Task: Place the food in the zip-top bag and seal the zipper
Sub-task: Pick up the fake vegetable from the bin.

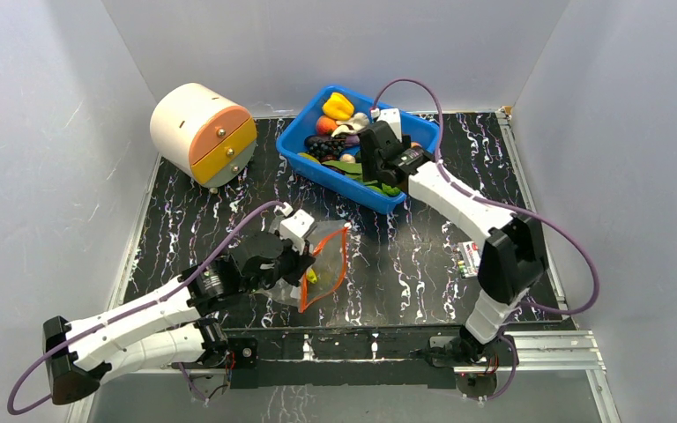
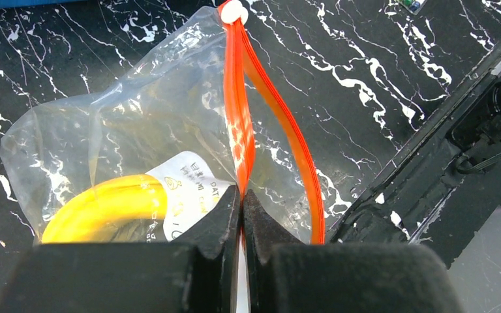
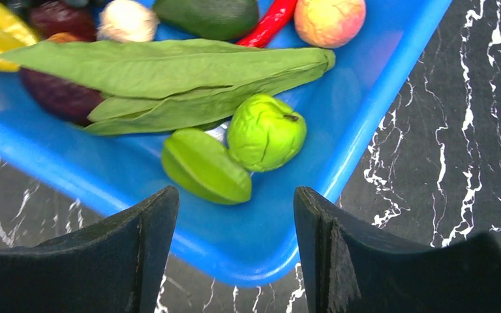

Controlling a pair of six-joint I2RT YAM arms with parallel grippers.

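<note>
I've got the L gripper (image 2: 242,195) clamped tight on the orange-red zipper (image 2: 238,117) of the clear, crumpled zip-top bag (image 2: 137,111), which is held up over the black white-veined table (image 2: 378,65). A yellow banana (image 2: 104,205) sits inside, partly hidden by the jaws. R gripper (image 3: 235,215) hangs open, empty, over the blue bin (image 3: 378,85) w/ green leaves (image 3: 169,78) & lime (image 3: 265,132); grey walls (image 1: 53,132) around.

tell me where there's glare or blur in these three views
left wrist: white reflections on the crinkled zip-top bag veil the banana inside; the left fingers are dark and soft. right wrist: leaves and lime sharp, right fingers at the bottom slightly blurred, mild sheen on the blue bin. top external: even light, soft shadows, no strong glare.
</note>
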